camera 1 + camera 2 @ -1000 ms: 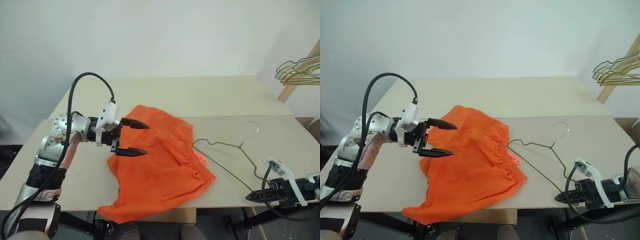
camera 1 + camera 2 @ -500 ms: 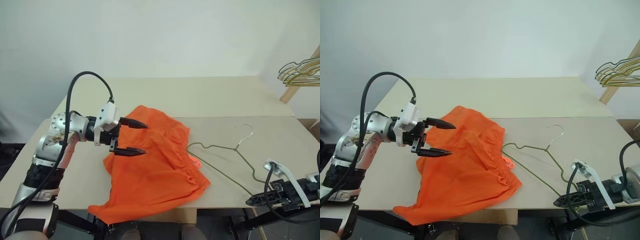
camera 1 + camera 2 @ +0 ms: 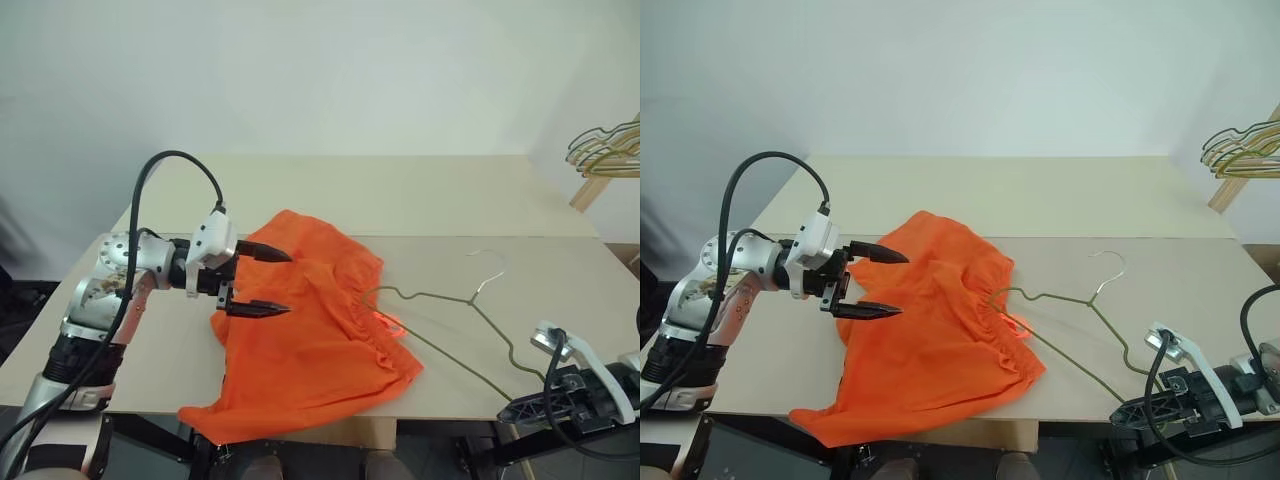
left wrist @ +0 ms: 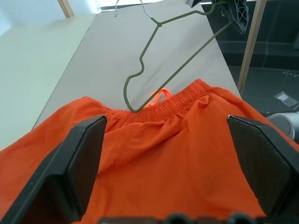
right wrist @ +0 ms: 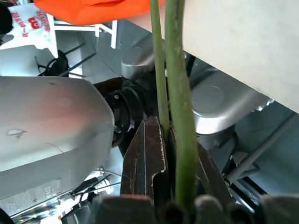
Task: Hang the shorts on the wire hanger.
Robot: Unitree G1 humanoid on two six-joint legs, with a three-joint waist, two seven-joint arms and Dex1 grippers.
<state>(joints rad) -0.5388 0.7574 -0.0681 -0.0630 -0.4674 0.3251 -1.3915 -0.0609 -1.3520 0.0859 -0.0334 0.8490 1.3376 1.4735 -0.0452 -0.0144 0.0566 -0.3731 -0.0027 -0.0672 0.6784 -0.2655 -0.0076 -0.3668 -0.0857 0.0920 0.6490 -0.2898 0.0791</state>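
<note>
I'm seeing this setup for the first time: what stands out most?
The bright orange fabric shorts sprawl across the table's front, one leg drooping over its edge. The left gripper hovers wide open over them. Beside their waistband lies the thin olive-grey wire hanger, its far corner pinched in the shut right gripper at the table's edge.

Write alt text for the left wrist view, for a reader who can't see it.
The left end effector is open, its two black fingers spread above the bright orange fabric shorts lying on the pale table. One end of the thin olive-grey wire hanger rests at the gathered waistband, beside the neon drawstring loop.
</note>
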